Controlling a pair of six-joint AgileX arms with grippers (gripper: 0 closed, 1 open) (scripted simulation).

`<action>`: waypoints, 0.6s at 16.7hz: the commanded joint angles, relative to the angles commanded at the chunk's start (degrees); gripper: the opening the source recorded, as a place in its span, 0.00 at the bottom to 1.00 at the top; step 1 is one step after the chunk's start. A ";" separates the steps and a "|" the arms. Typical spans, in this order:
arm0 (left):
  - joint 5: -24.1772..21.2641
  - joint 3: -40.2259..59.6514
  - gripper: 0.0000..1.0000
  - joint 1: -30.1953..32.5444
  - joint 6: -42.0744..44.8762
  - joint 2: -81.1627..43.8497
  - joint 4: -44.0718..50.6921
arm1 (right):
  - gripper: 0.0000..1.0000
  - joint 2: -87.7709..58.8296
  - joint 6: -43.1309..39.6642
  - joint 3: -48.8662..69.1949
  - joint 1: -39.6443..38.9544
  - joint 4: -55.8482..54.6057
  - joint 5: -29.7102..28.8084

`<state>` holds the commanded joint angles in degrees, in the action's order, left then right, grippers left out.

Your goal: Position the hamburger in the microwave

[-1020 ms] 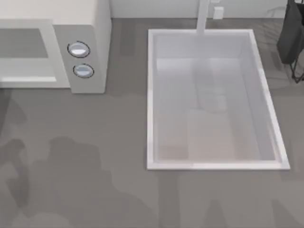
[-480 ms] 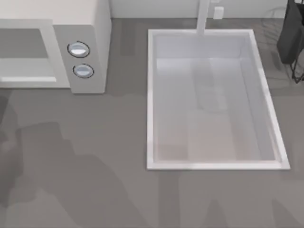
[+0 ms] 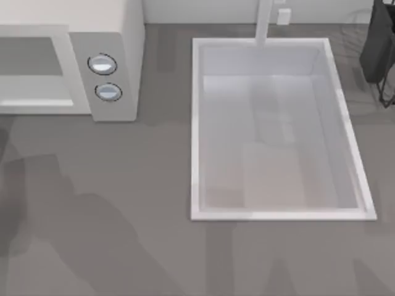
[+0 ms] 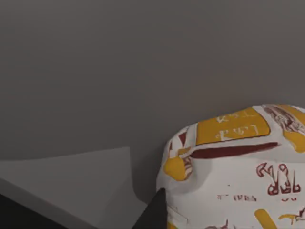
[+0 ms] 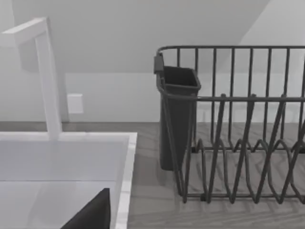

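Hamburger (image 4: 238,164), a lumpy wrapped item in white paper with orange-yellow patches and dark red print, sits right in front of the left arm's wrist camera, pressed up against a dark pointed finger (image 4: 155,212) of the left hand; whether that hand is clamped on it or merely beside it, and how wide it stands, I cannot tell. Behind the wrapper lies plain grey table (image 4: 143,71) and a paler flat slab whose identity is unclear. In the top view the large off-white boxy microwave (image 3: 117,37) with its grey window panel and two round silver-blue knobs (image 3: 102,65) stands at the far left corner of the table. To its right is the white rectangular sink basin (image 3: 197,123) with a white tap (image 3: 264,21), then a dark wire dish rack (image 3: 378,49) at the far right. Judging by this, the left arm is the nearer one for the microwave, and the burger must travel toward that far left corner. The right wrist view looks past the sink to the rack, with a dark edge at its lower border; that arm seems parked.
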<state>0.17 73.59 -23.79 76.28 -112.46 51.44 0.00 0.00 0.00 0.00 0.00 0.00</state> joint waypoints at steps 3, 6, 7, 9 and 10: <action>-0.05 -2.63 1.00 -0.07 0.25 -2.74 -5.41 | 1.00 0.00 0.00 0.00 0.00 0.00 0.00; -0.08 -6.42 1.00 2.08 -1.87 -2.84 -9.39 | 1.00 0.00 0.00 0.00 0.00 0.00 0.00; -0.10 -7.36 1.00 2.82 -2.53 -2.74 -10.19 | 1.00 0.00 0.00 0.00 0.00 0.00 0.00; -0.12 -8.11 1.00 3.49 -3.07 -2.71 -10.92 | 1.00 0.00 0.00 0.00 0.00 0.00 0.00; -0.12 -8.11 1.00 3.49 -3.07 -2.71 -10.92 | 1.00 0.00 0.00 0.00 0.00 0.00 0.00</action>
<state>0.06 65.48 -20.30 73.21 -115.17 40.52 0.00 0.00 0.00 0.00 0.00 0.00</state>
